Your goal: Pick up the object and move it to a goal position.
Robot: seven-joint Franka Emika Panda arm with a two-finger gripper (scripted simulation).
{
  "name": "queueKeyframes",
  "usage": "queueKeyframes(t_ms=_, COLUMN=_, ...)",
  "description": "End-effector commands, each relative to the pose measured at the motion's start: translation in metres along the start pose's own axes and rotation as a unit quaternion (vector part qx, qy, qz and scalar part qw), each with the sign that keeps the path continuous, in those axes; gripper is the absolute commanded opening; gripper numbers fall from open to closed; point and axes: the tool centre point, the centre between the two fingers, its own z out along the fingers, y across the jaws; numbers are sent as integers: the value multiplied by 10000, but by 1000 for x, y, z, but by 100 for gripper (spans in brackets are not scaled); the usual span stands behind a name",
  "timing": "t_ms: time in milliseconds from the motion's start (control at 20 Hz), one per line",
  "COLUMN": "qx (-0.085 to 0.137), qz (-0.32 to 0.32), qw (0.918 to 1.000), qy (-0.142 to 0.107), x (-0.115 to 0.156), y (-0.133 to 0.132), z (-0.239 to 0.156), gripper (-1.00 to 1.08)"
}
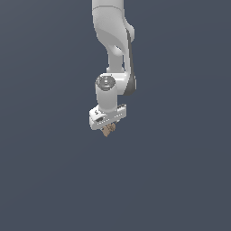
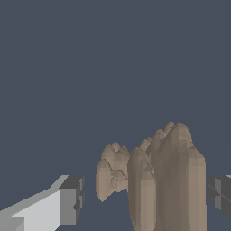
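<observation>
From the exterior view I see the white Panda arm (image 1: 113,40) reaching down from the top of the scene against a plain slate-blue background, its wrist pointing straight down. The gripper (image 1: 108,128) sits at the bottom of the arm, and the object (image 1: 108,131) pokes out just beneath the white hand body, a tiny tan-brown lump far smaller than the hand above it.

The wrist view gives me the better look. The object (image 2: 155,180) fills the space between the jaws: a lumpy tan-brown item made of several tall, blocky lobes with ridged, faceted tops. One large lobe group stands close to the camera, and a smaller, knobbier one sits beside it, toward the light-grey finger (image 2: 49,207) with its dark pad. The other dark pad (image 2: 220,191) looks to be touching the big lobe's flank. On the grey finger's side I see a narrow gap between pad and object, so I cannot tell whether the jaws are truly clamped on it.
</observation>
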Motion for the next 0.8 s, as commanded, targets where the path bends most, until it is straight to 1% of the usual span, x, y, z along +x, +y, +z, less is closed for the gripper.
queueKeyframes(t_ms=0, qx=-3, qz=-2, qw=10000, qy=5, x=0, y=0, z=7, gripper=100)
queueKeyframes(t_ms=150, qx=-3, qz=-2, qw=10000, qy=5, x=1, y=1, z=9, gripper=100)
queueKeyframes(t_ms=200, qx=-3, qz=-2, qw=10000, qy=5, x=1, y=1, z=9, gripper=-100)
queueKeyframes(t_ms=750, qx=-3, qz=-27, qw=10000, qy=15, x=3, y=-2, z=8, gripper=-100)
